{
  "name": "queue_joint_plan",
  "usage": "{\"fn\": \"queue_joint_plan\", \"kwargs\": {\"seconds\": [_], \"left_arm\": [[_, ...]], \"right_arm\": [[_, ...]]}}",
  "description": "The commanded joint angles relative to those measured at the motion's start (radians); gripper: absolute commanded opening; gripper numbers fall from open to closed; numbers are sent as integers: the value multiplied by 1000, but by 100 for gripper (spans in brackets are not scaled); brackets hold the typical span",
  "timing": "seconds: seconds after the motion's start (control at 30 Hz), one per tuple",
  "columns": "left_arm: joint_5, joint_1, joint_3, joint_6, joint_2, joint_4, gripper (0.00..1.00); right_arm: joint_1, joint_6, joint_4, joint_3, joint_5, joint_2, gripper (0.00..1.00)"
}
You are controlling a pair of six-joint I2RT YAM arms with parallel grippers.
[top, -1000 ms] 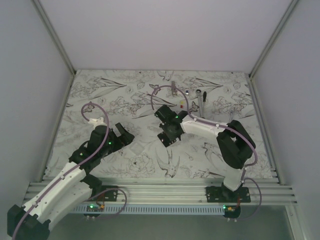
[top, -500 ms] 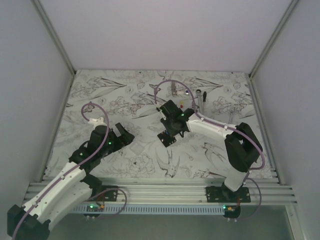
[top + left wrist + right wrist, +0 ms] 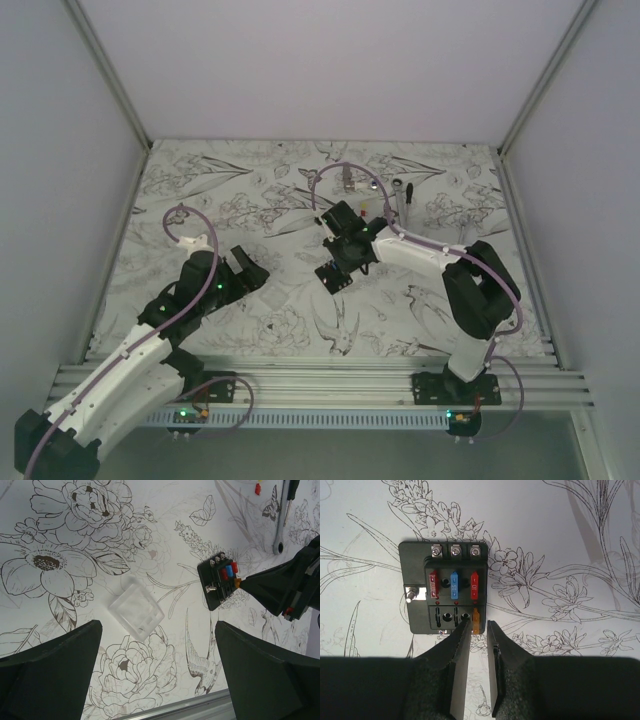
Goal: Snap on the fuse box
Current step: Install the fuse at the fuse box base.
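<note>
Right gripper [image 3: 479, 625] has its fingers a narrow gap apart, tips flanking the orange fuse [image 3: 475, 621] at the near end of the fuse box [image 3: 442, 587] (whether they touch it, you can't tell). Your box lies flat, face up, near the middle of the table [image 3: 250, 190]. Its long axis runs straight away from the fingers, screw terminals at the far end. That arm reaches forward and left, wrist tipped down. Your left gripper [image 3: 157, 630] hangs wide open over a clear cover [image 3: 136, 611], well apart from the box.
</note>
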Motion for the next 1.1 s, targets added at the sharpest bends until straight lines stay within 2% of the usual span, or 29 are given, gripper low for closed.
{"fn": "queue_joint_plan", "kwargs": {"seconds": [0.0,0.43,0.67,1.07], "left_arm": [[9,9,-8,1,-3,-8,100],[9,9,-5,0,-1,-7,100],[8,9,1,-1,10,-6,100],[5,10,5,1,16,-7,100]], "right_arm": [[-6,-5,23,2,-20,16,24],[-6,0,-1,0,-30,36,7],[18,13,-19,-5,41,69,0],[59,47,-22,-58,109,152,0]]}}
